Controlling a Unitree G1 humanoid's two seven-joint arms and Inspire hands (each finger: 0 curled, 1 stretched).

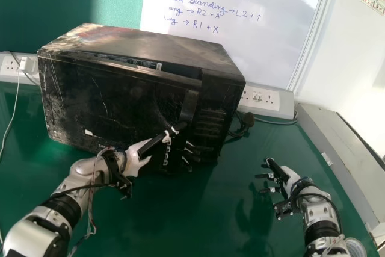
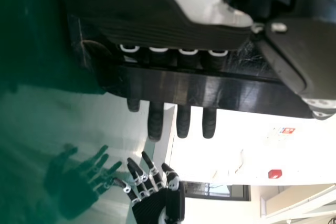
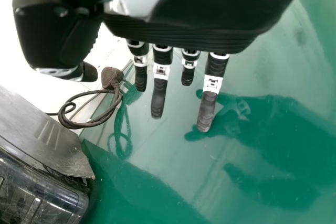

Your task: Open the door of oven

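At the oven point(image 1: 150, 43), your left hand point(image 1: 135, 156) has straight fingers point(image 2: 155, 121) behind the door point(image 1: 111, 100), seemingly ajar, full swing to go.

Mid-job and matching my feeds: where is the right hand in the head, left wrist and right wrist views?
Head view: right hand, right of the oven.
Left wrist view: farther off, beyond the fingertips of the left hand, beside its reflection.
Right wrist view: up close, near the black plug.
Shared landmark: green table.
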